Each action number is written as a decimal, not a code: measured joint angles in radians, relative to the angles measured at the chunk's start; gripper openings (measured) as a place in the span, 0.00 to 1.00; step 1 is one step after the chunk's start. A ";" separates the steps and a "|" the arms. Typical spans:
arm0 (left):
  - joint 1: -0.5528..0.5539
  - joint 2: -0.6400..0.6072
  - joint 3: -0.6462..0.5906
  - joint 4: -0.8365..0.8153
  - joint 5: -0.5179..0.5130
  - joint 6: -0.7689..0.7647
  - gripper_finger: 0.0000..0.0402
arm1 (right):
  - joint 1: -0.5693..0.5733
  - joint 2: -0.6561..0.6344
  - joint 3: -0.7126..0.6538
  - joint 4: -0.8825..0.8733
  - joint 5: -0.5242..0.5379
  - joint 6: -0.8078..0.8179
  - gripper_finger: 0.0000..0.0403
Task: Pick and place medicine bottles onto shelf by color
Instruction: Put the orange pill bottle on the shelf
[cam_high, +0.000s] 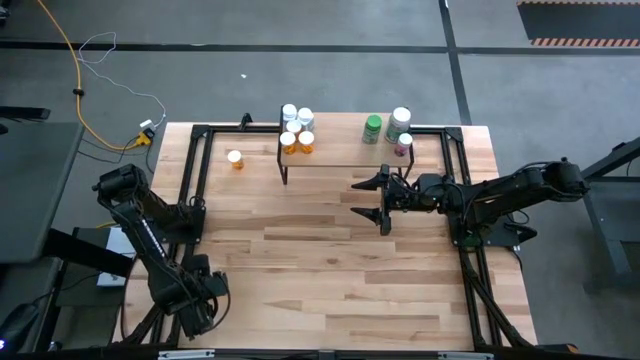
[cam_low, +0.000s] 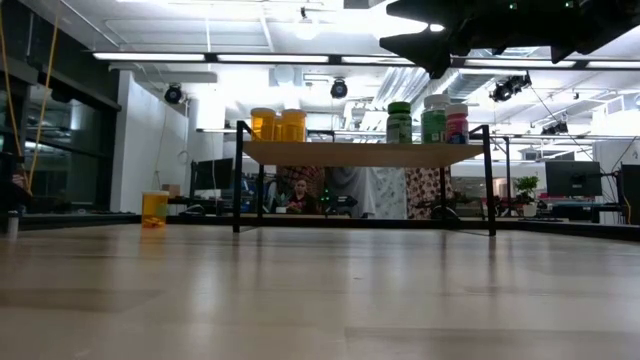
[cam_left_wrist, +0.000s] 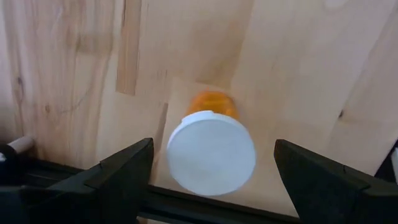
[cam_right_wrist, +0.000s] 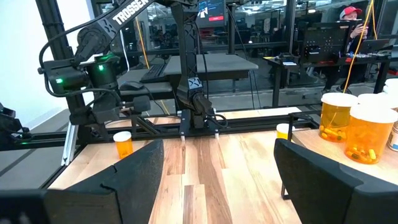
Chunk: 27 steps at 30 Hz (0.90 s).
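Reaching level beside the shelf (cam_high: 330, 155), the right end effector (cam_high: 381, 199) gapes empty; left end effector (cam_left_wrist: 211, 163) likewise apart, apparently folded low.

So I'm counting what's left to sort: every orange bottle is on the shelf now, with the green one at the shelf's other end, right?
Not every one. At least one orange bottle stands on the table, left of the shelf, as the high view shows. The rest holds: the other orange bottles, except one on the table under the left gripper, are on the shelf, and the green one is at its other end.
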 joint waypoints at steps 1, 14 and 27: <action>0.000 -0.001 -0.007 0.003 0.001 -0.006 0.81 | 0.000 0.000 0.000 0.000 0.000 0.000 0.73; 0.005 0.000 -0.081 0.079 -0.001 0.001 0.81 | 0.000 0.000 0.000 0.000 0.000 0.000 0.73; 0.005 -0.026 -0.081 0.078 0.017 0.000 0.64 | 0.000 0.000 0.000 0.000 0.000 0.000 0.73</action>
